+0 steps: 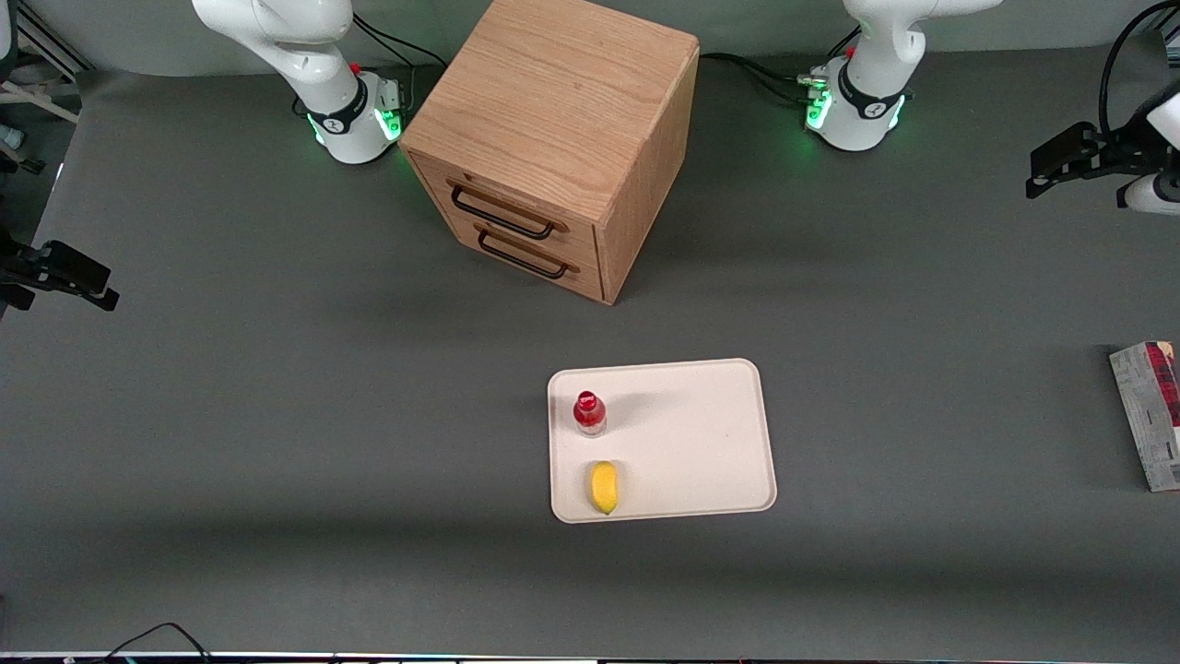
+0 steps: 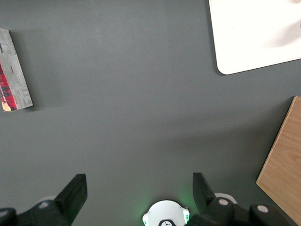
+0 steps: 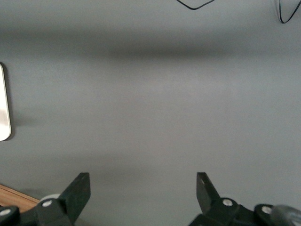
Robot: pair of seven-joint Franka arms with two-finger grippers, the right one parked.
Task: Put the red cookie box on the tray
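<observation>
The red cookie box (image 1: pixel 1152 415) lies flat on the grey table (image 1: pixel 277 443), well apart from the tray (image 1: pixel 701 433), toward the working arm's end; the gripper (image 2: pixel 138 197) hangs above bare table with fingers (image 2: pixel 75 193) spread wide and released, grasping nothing; on the tray stand a red-capped bottle (image 1: pixel 589 412) and, nearer the front camera, a yellow fruit (image 1: pixel 604 486); a wooden drawer cabinet (image 1: pixel 553 138) sits farther from the camera than the tray.

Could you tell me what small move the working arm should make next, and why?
Probably carry the gripper over the red cookie box. It hangs open and empty above bare table mat, while the box lies flat at the working arm's end of the table, well apart from the tray, which already holds a bottle and a yellow fruit.
</observation>
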